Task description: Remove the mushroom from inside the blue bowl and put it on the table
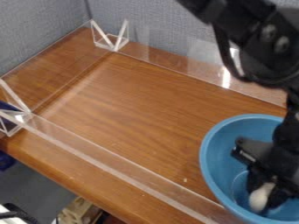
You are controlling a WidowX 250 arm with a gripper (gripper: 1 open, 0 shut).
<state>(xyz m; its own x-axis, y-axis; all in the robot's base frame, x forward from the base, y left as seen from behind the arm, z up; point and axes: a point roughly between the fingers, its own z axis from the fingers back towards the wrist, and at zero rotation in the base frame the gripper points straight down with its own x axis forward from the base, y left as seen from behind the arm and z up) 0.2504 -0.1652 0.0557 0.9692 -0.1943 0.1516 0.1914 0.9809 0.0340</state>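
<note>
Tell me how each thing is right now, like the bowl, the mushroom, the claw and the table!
blue bowl: upright on the table at the right, mushroom inside.
mushroom: in the bowl, only its pale stem showing, between the claw's fingers.
claw: pointing down into the bowl, shut on the mushroom.
table: bare brown wood, clear walls standing along its edges.
</note>
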